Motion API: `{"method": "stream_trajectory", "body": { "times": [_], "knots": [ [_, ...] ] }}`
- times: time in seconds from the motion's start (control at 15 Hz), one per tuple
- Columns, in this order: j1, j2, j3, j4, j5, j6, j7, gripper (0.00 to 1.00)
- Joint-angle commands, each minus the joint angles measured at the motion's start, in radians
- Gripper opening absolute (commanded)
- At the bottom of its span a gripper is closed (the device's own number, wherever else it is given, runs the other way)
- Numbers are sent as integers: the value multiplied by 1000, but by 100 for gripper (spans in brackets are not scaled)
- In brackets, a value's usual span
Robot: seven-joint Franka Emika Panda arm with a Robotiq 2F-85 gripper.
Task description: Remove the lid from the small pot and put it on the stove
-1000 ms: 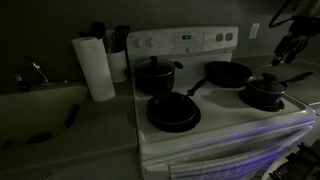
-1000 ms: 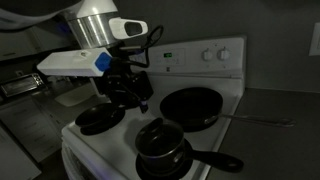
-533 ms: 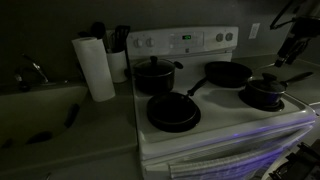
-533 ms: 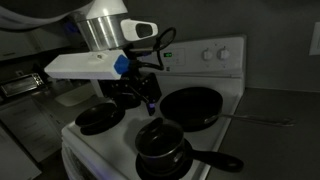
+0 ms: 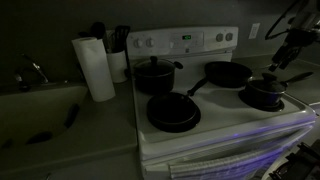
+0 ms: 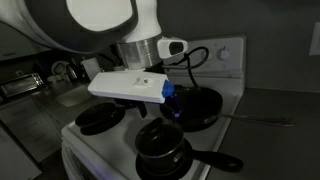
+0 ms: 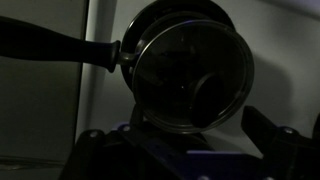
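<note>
Lid (image 7: 190, 80) is seen seated on the small pot (image 5: 265, 98), which stands on a front burner of the stove (image 5: 230, 126), at the corner nearest the arm in an exterior view. In the wrist view the lid's see-through centre and pale thin rim are shown from above, and the pot's short handle (image 7: 60, 45) is seen running off toward the left edge of that view; a dark shape on the glass may be the knob, though this cannot be told in the dim light. The tool (image 7: 185, 138) is seen at the bottom of the wrist view with its two fingers (image 7: 92, 148) spread wide to either side, and nothing is held between them. In an exterior view the tool (image 5: 287, 48) is shown above the small pot and apart from it, with no contact with the lid. In an exterior view the lid (image 6: 160, 140) and its pot are seen at the front of the stove, while the tool itself is partly hidden behind a white wrist plate (image 6: 130, 85). A taller black pot (image 5: 153, 75) is placed on a back burner, one frying pan (image 5: 173, 112) on the other front burner and another frying pan (image 5: 228, 72) at the back beside the small pot. A paper towel roll (image 5: 97, 68) is stood upright on the counter (image 5: 60, 122) beside the stove.
</note>
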Motion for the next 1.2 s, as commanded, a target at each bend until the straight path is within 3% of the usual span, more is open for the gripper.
{"method": "stream_trajectory", "body": {
  "times": [0.0,1.13],
  "knots": [
    [-2,60,7,17,48,22,-39,100],
    [-13,154,65,20,42,19,10,100]
  ]
}}
